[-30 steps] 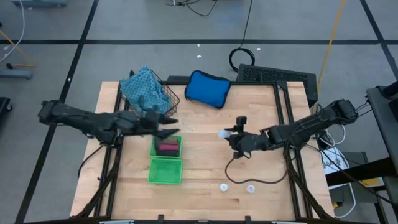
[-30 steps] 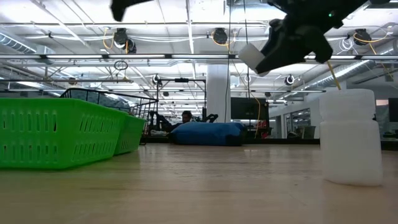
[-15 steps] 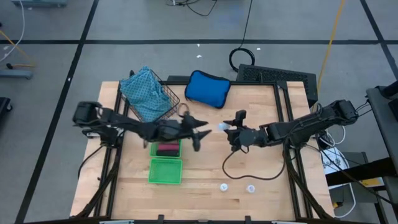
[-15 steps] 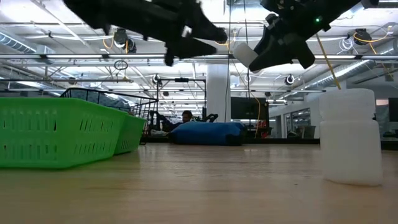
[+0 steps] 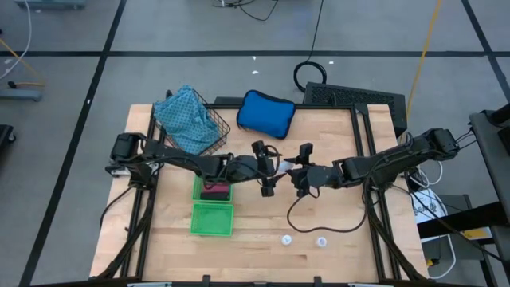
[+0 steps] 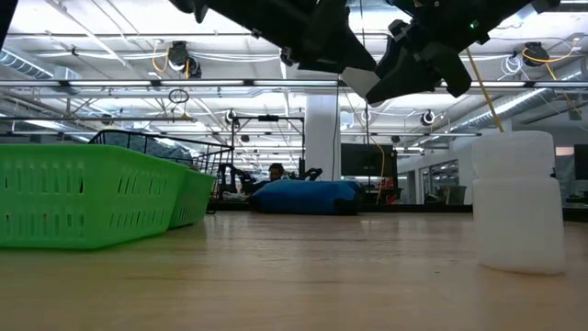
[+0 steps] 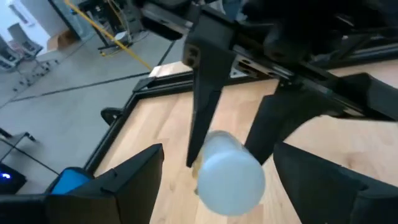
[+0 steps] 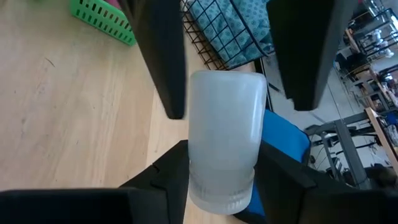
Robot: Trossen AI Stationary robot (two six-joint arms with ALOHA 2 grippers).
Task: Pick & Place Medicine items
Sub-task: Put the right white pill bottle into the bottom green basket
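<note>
A small white bottle hangs in the air above the middle of the table, between the two grippers; it also shows in the high view and the left wrist view. My right gripper is shut on it, coming from the table's right. My left gripper faces it from the left, open, its fingers standing on either side of the bottle's free end without touching. Two more white bottles stand on the table near its near edge. A pink-magenta piece lies in the farther green basket. My right gripper pinches the white bottle between its two fingers at the ribbed end nearest its wrist. The fingers come about level from the table's right. The bottle is lifted clear of the table and sticks out from the fingers toward my left gripper.
Two green baskets sit left of centre. A wire basket with light-blue patterned cloth and a bright-blue pouch lie toward the far edge. A cable loops on the table under the right arm. One bottle stands close in the low view.
My left arm has swung from over the green baskets toward the table's right, up to the right gripper, and its open fingers now flank the bottle. My right gripper has stayed shut on the bottle, nearly in place.
</note>
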